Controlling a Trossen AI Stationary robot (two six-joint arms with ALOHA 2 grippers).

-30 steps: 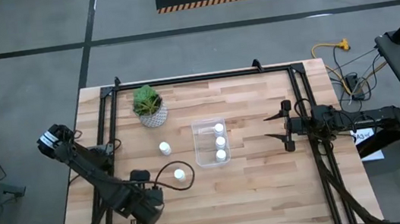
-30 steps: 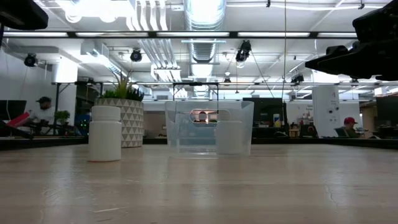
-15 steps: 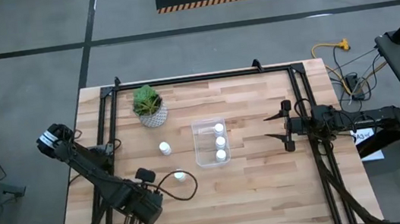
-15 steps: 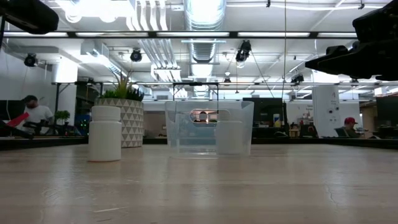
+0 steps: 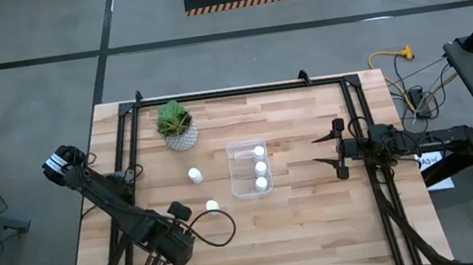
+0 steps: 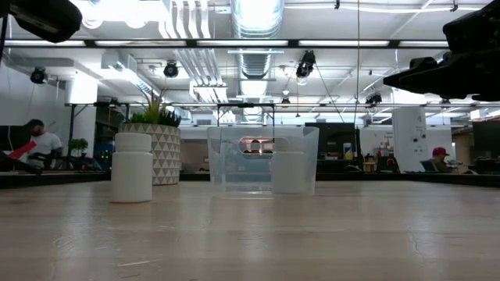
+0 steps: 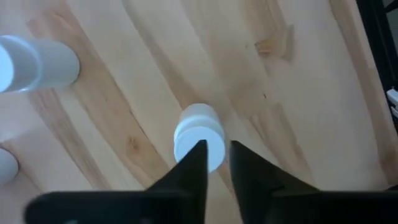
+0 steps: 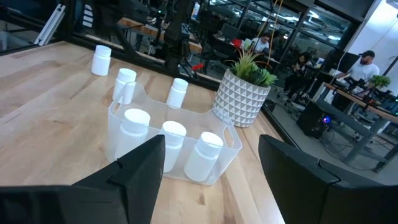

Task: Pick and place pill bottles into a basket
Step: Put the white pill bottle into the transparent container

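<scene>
Your left tool (image 5: 186, 218) hovers above the bottle (image 5: 212, 206) it set upright on the desk (image 5: 320, 222); its fingers are slightly parted and empty. The basket (image 5: 247, 169) holds three upright bottles beside the plant (image 5: 176, 125). Right tool (image 5: 322, 150) waits partly open.

I see a table (image 5: 302, 224) of pale wood planks, its grain and knots plain, the finish matt and smooth. Just ahead of my left gripper's (image 7: 214, 163) matt black jaws stands a bottle (image 7: 198, 134) of smooth white plastic with a slight sheen. Beyond the right gripper's (image 8: 208, 163) jaws the basket (image 8: 166, 149) is clear glossy plastic. The pot (image 8: 241, 97) beside it looks matt white with a dark triangle pattern.
</scene>
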